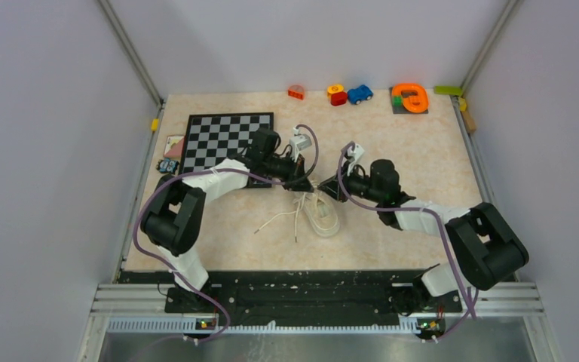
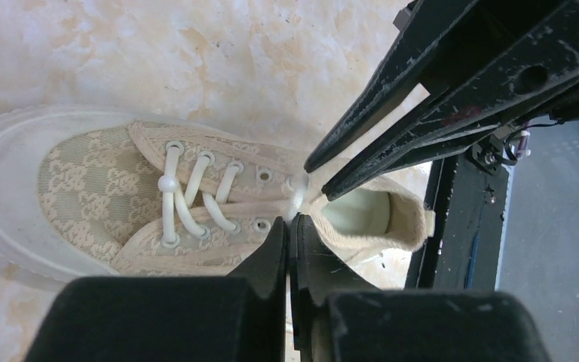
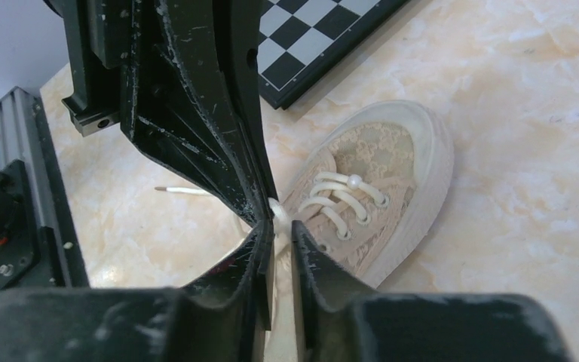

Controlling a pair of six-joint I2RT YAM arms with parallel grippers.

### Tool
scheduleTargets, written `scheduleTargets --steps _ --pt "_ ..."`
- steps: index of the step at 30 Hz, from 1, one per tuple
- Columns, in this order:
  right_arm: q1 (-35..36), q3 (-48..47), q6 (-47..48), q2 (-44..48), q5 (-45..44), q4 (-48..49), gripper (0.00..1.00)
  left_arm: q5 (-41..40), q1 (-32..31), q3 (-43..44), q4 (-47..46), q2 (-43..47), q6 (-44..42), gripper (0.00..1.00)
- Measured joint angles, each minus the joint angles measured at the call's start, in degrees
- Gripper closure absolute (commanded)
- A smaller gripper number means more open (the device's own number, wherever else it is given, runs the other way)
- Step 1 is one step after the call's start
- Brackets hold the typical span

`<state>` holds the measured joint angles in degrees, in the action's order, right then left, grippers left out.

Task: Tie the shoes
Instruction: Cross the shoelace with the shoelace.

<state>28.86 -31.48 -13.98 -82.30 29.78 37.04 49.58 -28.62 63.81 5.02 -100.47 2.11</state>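
Note:
The cream sneaker (image 1: 324, 217) lies mid-table in front of the chessboard. In the left wrist view its toe (image 2: 15, 196) points left and its open heel right. White laces (image 2: 188, 188) cross the eyelets, and loose ends (image 1: 275, 221) trail left on the table. My left gripper (image 2: 292, 221) is shut on a strand of lace above the shoe's tongue. My right gripper (image 3: 277, 226) is opening slightly around the lace at the same spot, its tips almost touching the left gripper's. In the top view the left gripper (image 1: 305, 185) and right gripper (image 1: 324, 188) meet above the shoe.
A chessboard (image 1: 226, 136) lies at the back left, with cards (image 1: 173, 145) beside it. Small toys line the far edge: a red block (image 1: 296, 92), a blue car (image 1: 359, 94) and an orange ring (image 1: 410, 96). A metal rail (image 1: 317, 298) runs along the near edge.

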Motion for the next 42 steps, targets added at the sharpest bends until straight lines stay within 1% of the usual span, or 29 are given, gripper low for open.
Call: scheduleTargets --steps 3,5,6,8,10,11,13,15,17,20,25,29,33,37,42 --pt "-0.20 -0.02 -0.20 0.15 0.24 0.22 0.74 -0.52 0.00 0.61 1.11 -0.13 0.15 1.00" --pt "-0.24 0.00 -0.07 1.14 0.11 -0.85 0.68 -1.05 -0.07 1.09 1.92 -0.31 0.85 1.00" --pt "-0.24 0.07 0.04 2.08 -0.15 -1.77 0.68 -1.25 -0.07 1.18 2.25 -0.31 1.18 1.00" --pt "-0.09 1.01 0.42 6.27 -1.57 -4.44 0.68 -1.70 -0.07 1.33 2.86 -0.31 1.97 1.00" --pt "1.36 1.84 0.46 12.33 -5.14 -9.20 0.67 -2.08 -0.07 1.36 3.23 -0.31 2.34 1.00" --pt "2.84 1.84 0.37 14.84 -7.63 -11.45 0.67 -2.23 -0.07 1.38 3.32 -0.31 2.45 1.00" --pt "9.92 1.40 -1.18 19.56 -15.98 -16.81 0.65 -2.54 -0.07 1.42 3.63 -0.31 2.49 1.00" --pt "17.38 0.66 -3.69 21.20 -22.93 -20.81 0.62 -2.60 -0.07 1.44 3.72 -0.31 2.51 1.00" --pt "25.16 0.15 -7.78 20.98 -30.97 -24.37 0.61 -2.56 -0.07 1.44 3.72 -0.31 2.73 1.00" --pt "33.46 -0.48 -14.82 17.64 -40.65 -28.55 0.59 -2.49 -0.07 1.44 3.65 -0.31 3.28 1.00" --pt "39.36 -3.78 -22.36 4.94 -49.94 -31.12 0.58 -2.32 -0.04 1.44 3.52 -0.31 4.17 1.00" --pt "41.05 -7.69 -25.75 -3.52 -55.41 -32.00 0.59 -2.23 -0.04 1.44 3.52 -0.31 4.26 1.00" --pt "41.22 -12.70 -28.59 -8.74 -60.28 -34.40 0.59 -2.25 -0.04 1.44 3.54 -0.31 4.24 1.00" --pt "41.24 -15.96 -29.79 -12.70 -62.18 -34.47 0.61 -2.25 -0.04 1.44 3.58 -0.33 4.22 1.00" --pt "41.27 -16.33 -30.29 -16.15 -63.19 -35.19 0.64 -2.21 -0.04 1.46 3.61 -0.39 4.22 1.00"
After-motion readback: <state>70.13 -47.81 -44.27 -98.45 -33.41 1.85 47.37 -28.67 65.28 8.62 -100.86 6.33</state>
